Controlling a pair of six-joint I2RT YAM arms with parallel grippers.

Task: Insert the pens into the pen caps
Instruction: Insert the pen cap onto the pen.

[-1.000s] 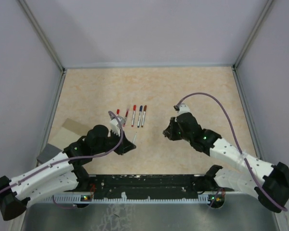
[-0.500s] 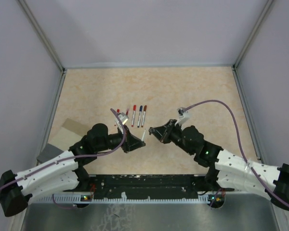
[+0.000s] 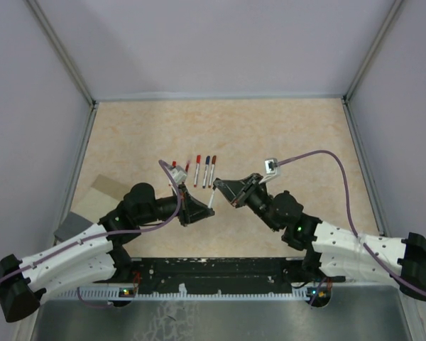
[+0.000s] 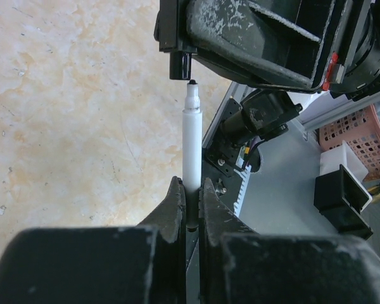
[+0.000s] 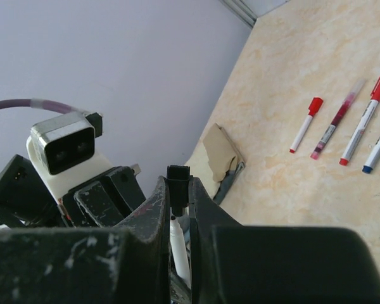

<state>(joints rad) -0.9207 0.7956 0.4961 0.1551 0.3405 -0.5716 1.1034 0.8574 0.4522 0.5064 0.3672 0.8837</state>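
My left gripper (image 4: pixel 190 188) (image 3: pixel 199 209) is shut on a white-barrelled pen (image 4: pixel 191 142) (image 3: pixel 210 197) near its rear end, black tip forward. My right gripper (image 5: pixel 178 185) (image 3: pixel 221 185) is shut on a short black pen cap (image 5: pixel 177 182) (image 4: pixel 180 65). The pen's tip sits just under the cap's open end, a little to one side, with a sliver of gap. The same pen's barrel (image 5: pixel 178 246) shows between the right fingers, below the cap. Several capped pens (image 3: pixel 205 170) (image 5: pixel 366 120) lie in a row on the table behind both grippers.
A tan cardboard scrap (image 3: pixel 106 190) (image 5: pixel 220 151) lies at the table's left side, with a grey block (image 3: pixel 74 226) near it. Grey walls close in the beige tabletop (image 3: pixel 284 135) on three sides. The black base rail (image 3: pixel 220 270) runs along the near edge.
Both arms swung inward to the middle. The right gripper carried the cap left, the left gripper brought the pen right and up, and tip and cap now nearly meet.
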